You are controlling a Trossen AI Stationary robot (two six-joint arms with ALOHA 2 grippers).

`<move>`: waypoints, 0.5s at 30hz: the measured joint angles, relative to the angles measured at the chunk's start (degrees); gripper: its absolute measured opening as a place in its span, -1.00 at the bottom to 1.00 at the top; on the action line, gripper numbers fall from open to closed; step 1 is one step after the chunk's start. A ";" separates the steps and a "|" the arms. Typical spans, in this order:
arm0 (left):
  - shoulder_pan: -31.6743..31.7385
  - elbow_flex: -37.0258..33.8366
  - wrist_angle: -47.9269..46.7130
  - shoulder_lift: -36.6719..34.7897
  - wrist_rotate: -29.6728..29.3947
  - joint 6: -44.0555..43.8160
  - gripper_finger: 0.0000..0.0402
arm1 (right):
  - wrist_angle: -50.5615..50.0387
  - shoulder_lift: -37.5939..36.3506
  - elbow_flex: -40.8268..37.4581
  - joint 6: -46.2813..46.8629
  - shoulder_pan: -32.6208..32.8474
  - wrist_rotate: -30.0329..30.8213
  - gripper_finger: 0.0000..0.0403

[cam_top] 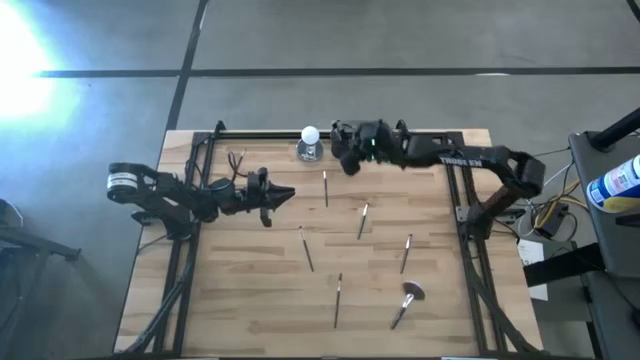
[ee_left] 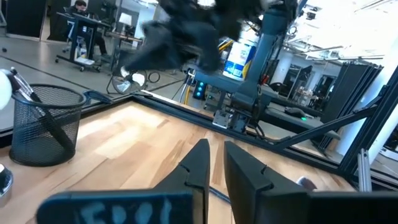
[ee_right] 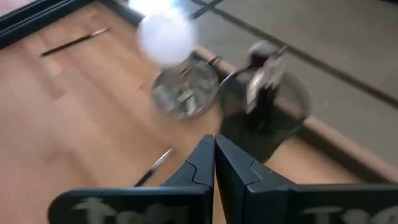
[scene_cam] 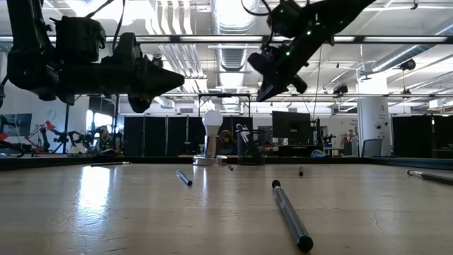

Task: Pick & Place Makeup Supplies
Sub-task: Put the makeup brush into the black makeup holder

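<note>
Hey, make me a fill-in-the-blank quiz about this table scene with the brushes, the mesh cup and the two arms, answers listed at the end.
1. The right gripper hovers over the black mesh cup with its jaws ____.
2. The white ball stands on the table's far edge, right beside the ____.
3. The fluffy-headed brush lies on the wooden table near its ____ edge.
4. The left gripper holds ____.

Missing words: shut; mesh cup; front; nothing

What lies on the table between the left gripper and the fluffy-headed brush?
In the high view, two thin brushes lie between the left gripper and the fluffy-headed brush.
</note>
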 joint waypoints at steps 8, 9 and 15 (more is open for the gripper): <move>-0.02 -0.02 0.09 0.00 -0.04 -0.22 -0.99 | -0.28 -8.29 -12.53 19.98 16.31 7.34 -0.96; -0.03 -0.02 0.09 0.00 -0.07 -0.22 -0.99 | -1.73 -9.36 -13.41 23.46 18.59 8.34 -0.96; -0.17 -0.02 0.11 0.00 -0.09 -0.33 -1.00 | -23.42 -12.78 -13.35 51.25 31.49 12.78 -0.96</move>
